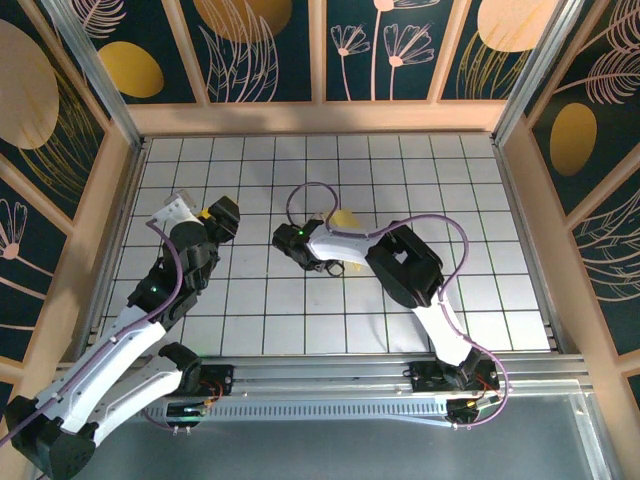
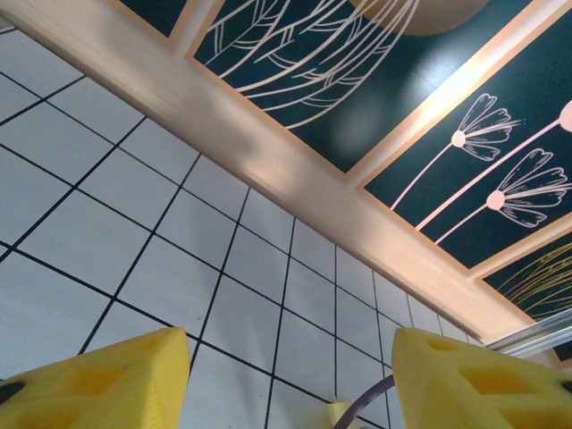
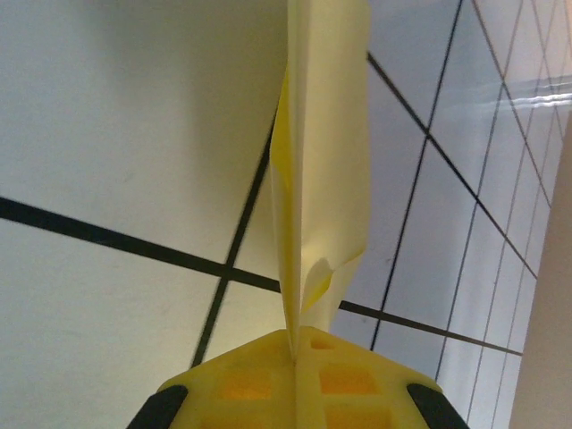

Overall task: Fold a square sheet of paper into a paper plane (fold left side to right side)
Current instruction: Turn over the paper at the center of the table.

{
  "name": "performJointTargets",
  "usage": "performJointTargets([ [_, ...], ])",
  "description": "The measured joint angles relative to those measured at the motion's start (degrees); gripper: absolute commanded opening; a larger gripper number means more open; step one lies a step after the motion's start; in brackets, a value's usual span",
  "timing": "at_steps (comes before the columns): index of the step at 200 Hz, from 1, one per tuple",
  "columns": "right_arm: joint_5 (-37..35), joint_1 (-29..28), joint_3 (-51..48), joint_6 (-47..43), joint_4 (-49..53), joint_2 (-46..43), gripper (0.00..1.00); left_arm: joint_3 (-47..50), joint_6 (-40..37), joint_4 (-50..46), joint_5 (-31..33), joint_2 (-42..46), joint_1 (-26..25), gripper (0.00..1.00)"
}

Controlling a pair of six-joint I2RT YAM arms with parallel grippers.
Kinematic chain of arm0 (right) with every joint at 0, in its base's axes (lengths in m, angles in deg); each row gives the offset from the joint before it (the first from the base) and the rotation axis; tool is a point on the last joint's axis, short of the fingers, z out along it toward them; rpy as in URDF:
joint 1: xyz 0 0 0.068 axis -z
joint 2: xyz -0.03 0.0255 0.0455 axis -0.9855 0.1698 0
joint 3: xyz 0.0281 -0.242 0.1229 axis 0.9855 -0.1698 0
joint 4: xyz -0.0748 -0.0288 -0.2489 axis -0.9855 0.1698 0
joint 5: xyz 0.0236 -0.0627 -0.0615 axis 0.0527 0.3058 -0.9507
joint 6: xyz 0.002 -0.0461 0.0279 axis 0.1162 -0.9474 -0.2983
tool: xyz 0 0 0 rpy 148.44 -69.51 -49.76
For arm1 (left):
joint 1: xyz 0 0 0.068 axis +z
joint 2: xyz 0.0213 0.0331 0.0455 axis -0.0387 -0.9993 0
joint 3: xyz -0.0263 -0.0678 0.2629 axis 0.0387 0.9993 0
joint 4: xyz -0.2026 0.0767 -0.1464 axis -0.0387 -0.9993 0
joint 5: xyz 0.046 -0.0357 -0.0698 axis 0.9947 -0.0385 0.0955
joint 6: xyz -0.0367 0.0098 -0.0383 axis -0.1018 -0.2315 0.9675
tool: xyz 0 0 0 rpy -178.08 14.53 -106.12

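right gripper (image 3: pixel 295 347): clenched on folded yellow paper (image 3: pixel 326 134), likely keeping its crease shut | left gripper (image 2: pixel 290 380): fingers apart, empty, left of paper

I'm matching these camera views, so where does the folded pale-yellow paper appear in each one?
Top external: the folded pale-yellow paper peeks out beyond the right arm's white link, mid-table.
Left wrist: likely the paper, a sliver at the bottom edge.
Right wrist: centre, rising from the shut right gripper.
Shared landmark: the white black-gridded table.
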Motion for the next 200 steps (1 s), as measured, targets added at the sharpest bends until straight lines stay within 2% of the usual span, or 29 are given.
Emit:
performJointTargets([
  [38, 2.21, -0.04, 0.11, 0.09, -0.02, 1.14, 0.11, 0.00, 0.00, 0.02, -0.02, -0.70, 0.00, 0.62],
  [126, 4.59, 0.46, 1.31, 0.33, 1.60, 1.44, 0.35, 0.00, 0.00, 0.04, -0.26, -2.25, 0.00, 0.62],
  [160, 11.10, 1.27, 0.59, 1.44, -0.20, -1.75, 0.51, -0.02, 0.00, 0.04, -0.68, -3.41, 0.00, 0.65],
  [200, 21.07, 2.97, -5.35, 2.54, -6.88, -11.52, 0.59, -0.11, 0.46, 0.31, -2.78, -5.75, 0.00, 0.66],
])
